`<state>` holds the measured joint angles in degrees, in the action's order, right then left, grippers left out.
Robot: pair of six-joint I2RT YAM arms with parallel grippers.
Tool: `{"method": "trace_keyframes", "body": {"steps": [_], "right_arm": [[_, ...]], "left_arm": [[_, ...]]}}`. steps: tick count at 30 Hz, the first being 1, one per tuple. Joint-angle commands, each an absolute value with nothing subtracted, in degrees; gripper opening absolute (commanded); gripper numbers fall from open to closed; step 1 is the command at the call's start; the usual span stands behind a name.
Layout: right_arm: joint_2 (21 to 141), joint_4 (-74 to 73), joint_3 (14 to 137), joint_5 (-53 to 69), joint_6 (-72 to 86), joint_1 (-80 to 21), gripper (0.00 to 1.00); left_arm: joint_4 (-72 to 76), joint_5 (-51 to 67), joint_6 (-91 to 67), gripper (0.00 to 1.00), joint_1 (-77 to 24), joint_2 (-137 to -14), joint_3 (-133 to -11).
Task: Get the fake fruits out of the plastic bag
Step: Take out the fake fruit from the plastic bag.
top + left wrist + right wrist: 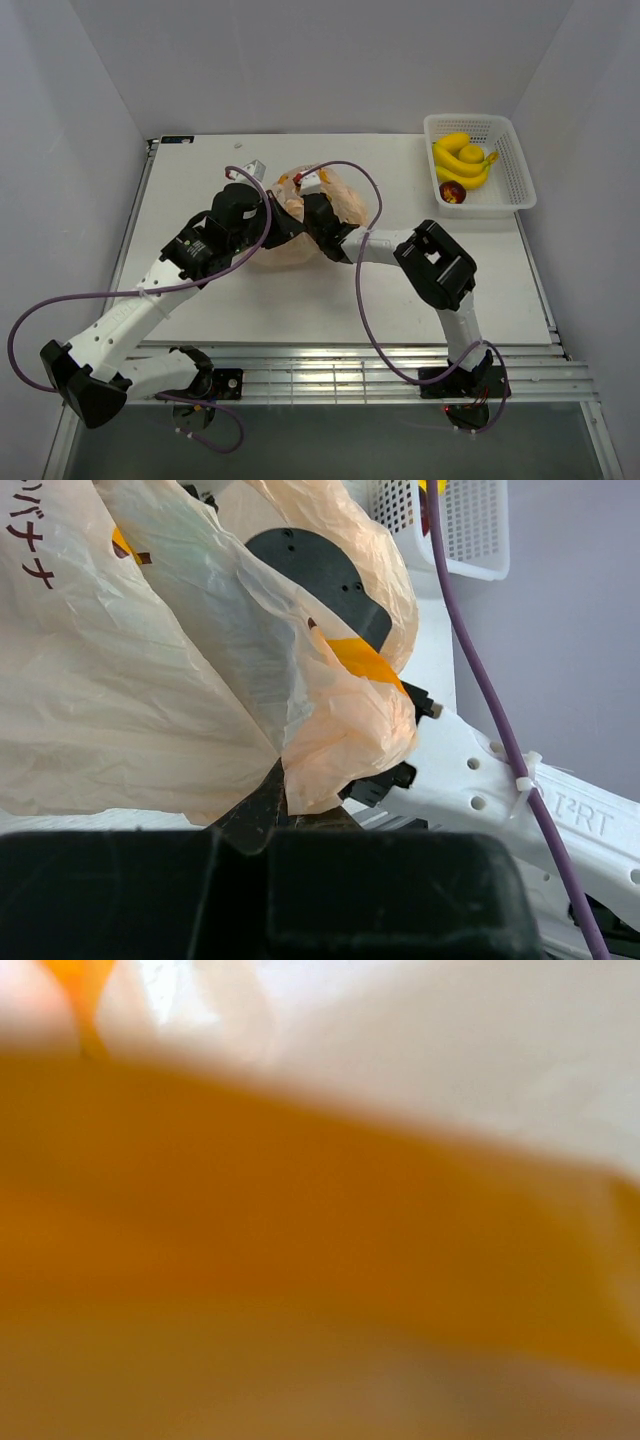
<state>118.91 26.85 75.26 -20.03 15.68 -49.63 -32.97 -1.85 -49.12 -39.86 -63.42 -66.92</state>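
The pale peach plastic bag [347,203] lies crumpled mid-table, and its film fills the left wrist view [150,680]. My left gripper [282,226] is shut on a fold of the bag's edge [281,802]. My right gripper [313,212] reaches inside the bag, and its dark body shows through the film [310,565]. Its fingers are hidden. A blurred bright orange surface, apparently the bag's orange print [300,1240], fills the right wrist view. An orange patch [362,660] shows at the bag's mouth. The red fruit is in the basket.
A white lattice basket [521,165] stands at the back right with a yellow banana bunch [462,160] and a small dark red fruit [452,193]. Purple cables loop over both arms. The right arm's white link [500,780] lies close beside the bag.
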Motion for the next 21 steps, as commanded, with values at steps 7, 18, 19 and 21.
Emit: {"method": "trace_keyframes", "body": {"steps": [7, 18, 19, 21], "right_arm": [[126.3, 25.4, 84.0, -22.7, 15.7, -49.7, 0.90], [127.9, 23.8, 86.1, -22.2, 15.2, -49.6, 0.60], [127.3, 24.9, 85.5, -22.1, 15.1, -49.6, 0.51], [125.3, 25.7, 83.8, -20.9, 14.7, -49.6, 0.40]], "left_arm": [[-31.2, 4.4, -48.3, 0.00, -40.0, -62.1, -66.0], [-31.4, 3.1, -49.9, 0.00, -40.0, -60.5, -64.3], [-31.5, 2.6, -50.3, 0.00, -40.0, -60.4, -64.3], [-31.7, 2.1, -50.7, 0.00, -40.0, -60.0, -64.0]]}}
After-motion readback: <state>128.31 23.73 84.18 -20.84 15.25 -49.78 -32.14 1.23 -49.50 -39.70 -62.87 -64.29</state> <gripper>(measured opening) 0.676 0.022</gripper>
